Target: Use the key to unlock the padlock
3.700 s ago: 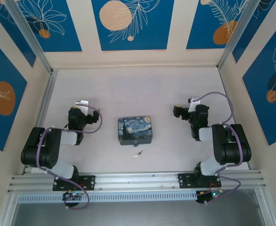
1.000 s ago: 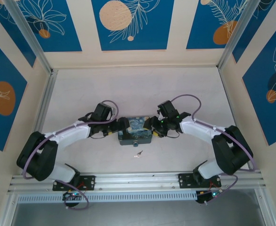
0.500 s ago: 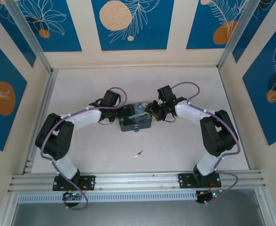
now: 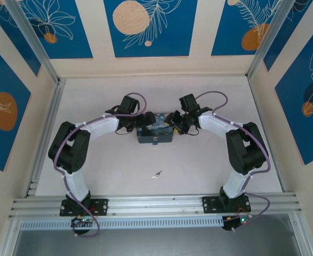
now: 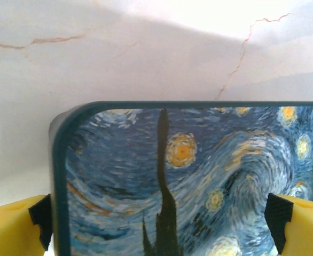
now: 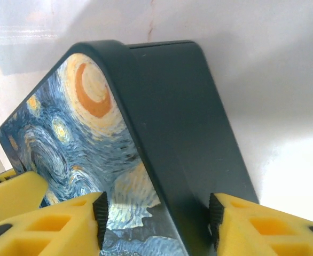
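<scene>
I judge this the positioning step: I am sliding the painted tin (image 4: 155, 129) back from the front rail so the padlock (image 4: 154, 141) on its near wall can be worked. My left end effector (image 5: 156, 234) stands wide, one finger outside the tin's end and one over the lid. My right end effector (image 6: 156, 224) straddles the other end's rim; I cannot tell whether it pinches. The key (image 4: 157, 174) lies alone on the desk (image 4: 215, 165), well apart from the tin and nearer the front rail (image 4: 156, 202). Next, one end effector must let go and cross that bare stretch to pinch it.
</scene>
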Robot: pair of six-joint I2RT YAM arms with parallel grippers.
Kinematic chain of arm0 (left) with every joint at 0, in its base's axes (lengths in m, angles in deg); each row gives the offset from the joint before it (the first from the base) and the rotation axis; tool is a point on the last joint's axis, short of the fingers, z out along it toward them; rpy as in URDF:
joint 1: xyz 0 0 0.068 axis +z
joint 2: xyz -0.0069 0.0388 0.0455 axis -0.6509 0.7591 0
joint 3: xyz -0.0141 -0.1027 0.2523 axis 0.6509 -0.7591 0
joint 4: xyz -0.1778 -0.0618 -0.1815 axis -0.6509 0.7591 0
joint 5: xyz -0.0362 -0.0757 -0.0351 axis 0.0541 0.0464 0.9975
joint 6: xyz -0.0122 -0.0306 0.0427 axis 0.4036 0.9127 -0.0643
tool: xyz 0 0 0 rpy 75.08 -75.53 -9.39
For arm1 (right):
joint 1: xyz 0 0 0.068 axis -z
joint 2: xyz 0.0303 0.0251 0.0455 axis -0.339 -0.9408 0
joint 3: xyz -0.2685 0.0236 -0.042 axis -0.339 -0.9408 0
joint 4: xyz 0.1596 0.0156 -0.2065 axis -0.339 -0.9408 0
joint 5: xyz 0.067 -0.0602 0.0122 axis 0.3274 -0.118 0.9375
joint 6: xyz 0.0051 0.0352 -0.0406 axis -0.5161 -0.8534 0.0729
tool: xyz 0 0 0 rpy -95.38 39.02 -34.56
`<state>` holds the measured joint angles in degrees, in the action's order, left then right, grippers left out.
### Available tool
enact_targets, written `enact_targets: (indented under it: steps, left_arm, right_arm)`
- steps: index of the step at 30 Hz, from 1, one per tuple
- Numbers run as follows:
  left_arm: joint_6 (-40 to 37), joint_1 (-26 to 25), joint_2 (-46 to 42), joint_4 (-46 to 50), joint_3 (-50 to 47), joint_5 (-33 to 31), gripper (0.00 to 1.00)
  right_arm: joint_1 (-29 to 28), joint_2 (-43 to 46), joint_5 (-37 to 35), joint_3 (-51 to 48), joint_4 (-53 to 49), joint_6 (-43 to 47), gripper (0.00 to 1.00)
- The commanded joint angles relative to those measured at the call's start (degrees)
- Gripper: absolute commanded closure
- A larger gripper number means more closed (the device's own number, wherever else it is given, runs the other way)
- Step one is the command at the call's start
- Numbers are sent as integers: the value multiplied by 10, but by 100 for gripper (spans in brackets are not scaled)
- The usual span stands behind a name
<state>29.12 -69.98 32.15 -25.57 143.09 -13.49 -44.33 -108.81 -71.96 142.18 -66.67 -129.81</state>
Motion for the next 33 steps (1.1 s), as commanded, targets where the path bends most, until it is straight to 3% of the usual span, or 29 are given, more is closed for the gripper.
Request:
enact_targets:
  steps: [1, 6, 10, 17, 23, 27, 33]
  left_arm:
    - [-13, -4, 5, -15, 21, 43, 0]
    - [-13, -3, 0, -14, 14, 39, 0]
    - [-10, 0, -15, -7, 4, 22, 0]
    - [-6, 38, -95, 8, -60, -18, 0]
    - [-9, 57, -186, 23, -116, -38, 0]
    - [7, 57, -233, 22, -146, -49, 0]
    - [24, 57, -283, 32, -170, -50, 0]
  right_arm:
    - [-12, 3, 29, -11, 21, -15, 38]
    - [-7, 19, 10, -9, 17, -2, 20]
    - [1, 64, -38, -24, -5, 6, 12]
    - [-1, 175, -48, -68, -84, 72, 16]
    - [-45, 216, -44, -69, -206, 133, 22]
    - [-100, 227, -69, -80, -241, 91, 25]
    - [-199, 203, -108, -121, -232, -53, 33]
